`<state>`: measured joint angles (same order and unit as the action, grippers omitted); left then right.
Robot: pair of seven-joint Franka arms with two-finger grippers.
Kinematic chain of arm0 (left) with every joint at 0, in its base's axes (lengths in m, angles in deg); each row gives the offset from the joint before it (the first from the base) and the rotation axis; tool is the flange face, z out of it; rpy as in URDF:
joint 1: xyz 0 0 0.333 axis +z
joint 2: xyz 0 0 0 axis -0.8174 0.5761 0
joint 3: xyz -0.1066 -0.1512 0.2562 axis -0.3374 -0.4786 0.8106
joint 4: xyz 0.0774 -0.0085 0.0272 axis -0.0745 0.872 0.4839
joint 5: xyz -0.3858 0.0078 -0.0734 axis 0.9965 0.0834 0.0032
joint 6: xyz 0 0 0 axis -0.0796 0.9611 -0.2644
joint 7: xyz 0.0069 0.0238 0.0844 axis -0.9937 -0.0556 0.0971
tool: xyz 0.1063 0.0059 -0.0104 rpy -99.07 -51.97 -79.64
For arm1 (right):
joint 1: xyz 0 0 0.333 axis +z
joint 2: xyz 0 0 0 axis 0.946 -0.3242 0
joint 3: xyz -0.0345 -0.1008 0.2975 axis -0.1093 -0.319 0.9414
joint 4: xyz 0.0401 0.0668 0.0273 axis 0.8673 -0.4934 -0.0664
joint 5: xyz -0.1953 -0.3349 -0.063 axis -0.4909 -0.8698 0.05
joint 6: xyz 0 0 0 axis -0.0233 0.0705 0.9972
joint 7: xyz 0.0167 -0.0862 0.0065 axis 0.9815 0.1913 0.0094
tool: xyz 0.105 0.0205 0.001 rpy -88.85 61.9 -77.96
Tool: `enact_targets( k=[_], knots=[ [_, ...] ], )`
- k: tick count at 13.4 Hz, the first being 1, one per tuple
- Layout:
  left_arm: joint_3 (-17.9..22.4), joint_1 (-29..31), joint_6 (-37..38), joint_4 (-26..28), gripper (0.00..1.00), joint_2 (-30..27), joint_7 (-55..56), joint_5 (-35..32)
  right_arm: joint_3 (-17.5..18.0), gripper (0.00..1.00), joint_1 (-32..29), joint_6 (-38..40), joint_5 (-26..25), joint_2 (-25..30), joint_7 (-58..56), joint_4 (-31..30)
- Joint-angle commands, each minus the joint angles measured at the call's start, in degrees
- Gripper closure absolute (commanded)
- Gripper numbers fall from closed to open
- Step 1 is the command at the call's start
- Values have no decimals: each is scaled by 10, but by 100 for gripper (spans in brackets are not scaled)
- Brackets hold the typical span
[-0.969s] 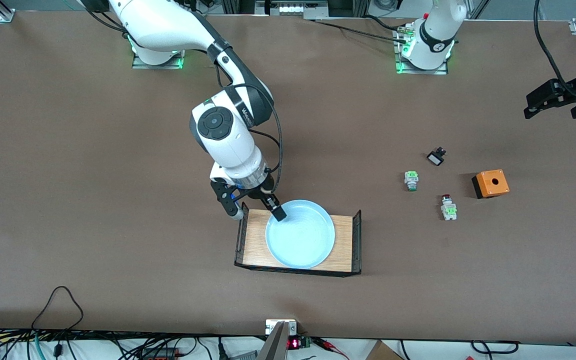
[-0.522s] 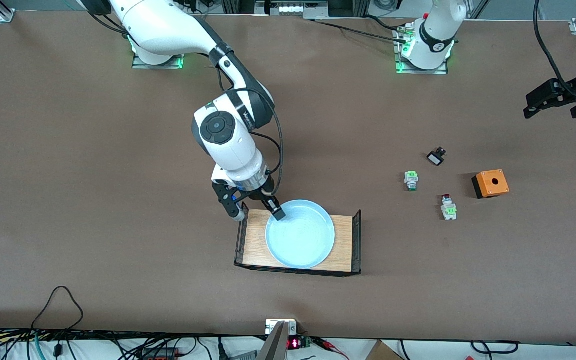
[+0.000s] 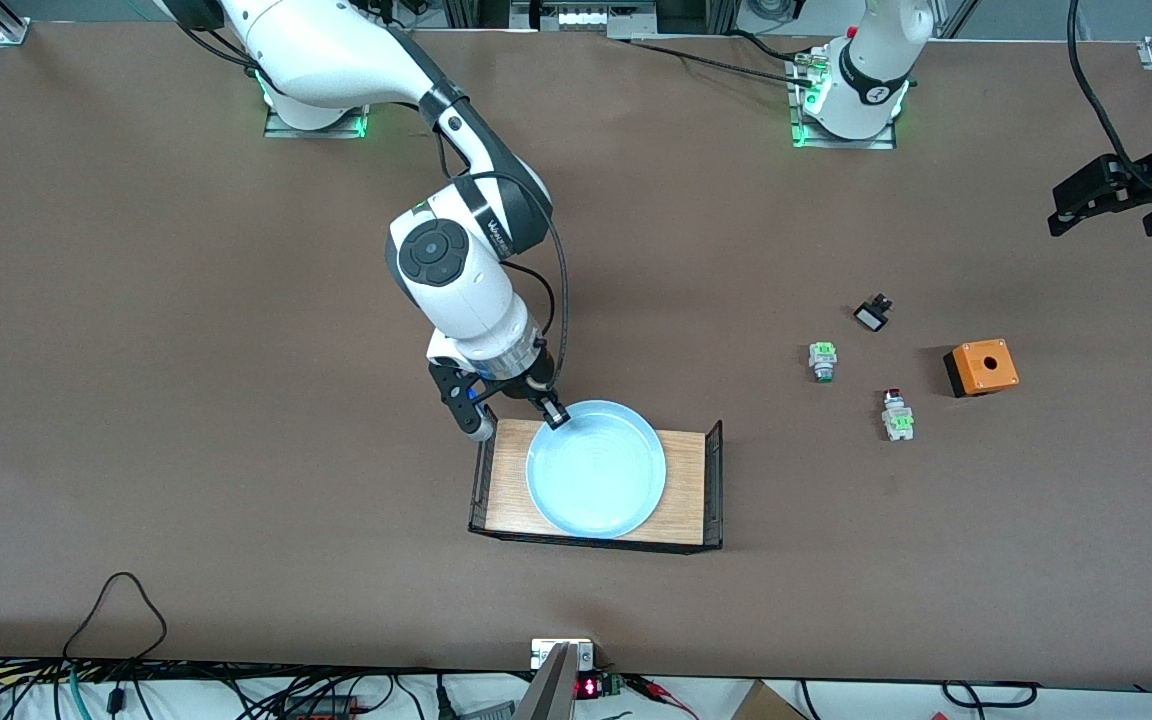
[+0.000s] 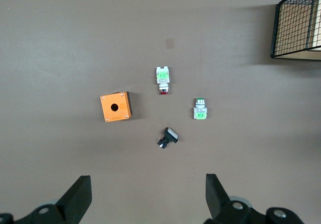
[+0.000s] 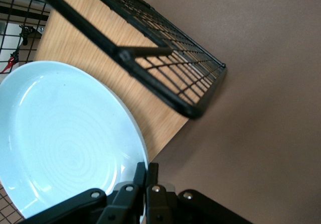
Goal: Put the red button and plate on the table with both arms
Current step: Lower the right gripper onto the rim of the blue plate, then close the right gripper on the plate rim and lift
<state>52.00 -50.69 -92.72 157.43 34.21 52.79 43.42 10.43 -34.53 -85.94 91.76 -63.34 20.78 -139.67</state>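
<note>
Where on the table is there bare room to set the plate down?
Bare table toward the right arm's end, beside the tray, and in the strip between tray and front camera. Crowded toward the left arm's end: red button, green-capped switch, orange box.

The plate (image 3: pixel 595 468) sits on the tray (image 3: pixel 688 488) at lower centre; the red button (image 3: pixel 897 413) lies on the counter (image 3: pixel 186 400) at mid-right.

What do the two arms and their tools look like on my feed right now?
Both arms are white, rounded and jointed, with green-lit bases. The right arm has a black round button pad, black cable loop and small lettering. The right tool and left tool are black, two-fingered.
</note>
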Motion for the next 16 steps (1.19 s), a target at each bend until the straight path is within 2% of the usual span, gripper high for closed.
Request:
enact_targets(
  k=[1,5,9,13,16],
  knots=[
    [-1,-3,13,-16,0,4,6,-13,-4,100,3,5,9,-5,14,22],
    [-1,-3,13,-16,0,4,6,-13,15,100,4,13,9,11,64,33],
    [-1,-3,13,-16,0,4,6,-13,13,100,-5,93,8,68,43,32],
    [-1,-3,13,-16,0,4,7,-13,12,100,-38,175,4,132,-16,20],
    [-1,-3,13,-16,0,4,7,-13,13,100,-81,270,9,180,-150,-5]
  ],
)
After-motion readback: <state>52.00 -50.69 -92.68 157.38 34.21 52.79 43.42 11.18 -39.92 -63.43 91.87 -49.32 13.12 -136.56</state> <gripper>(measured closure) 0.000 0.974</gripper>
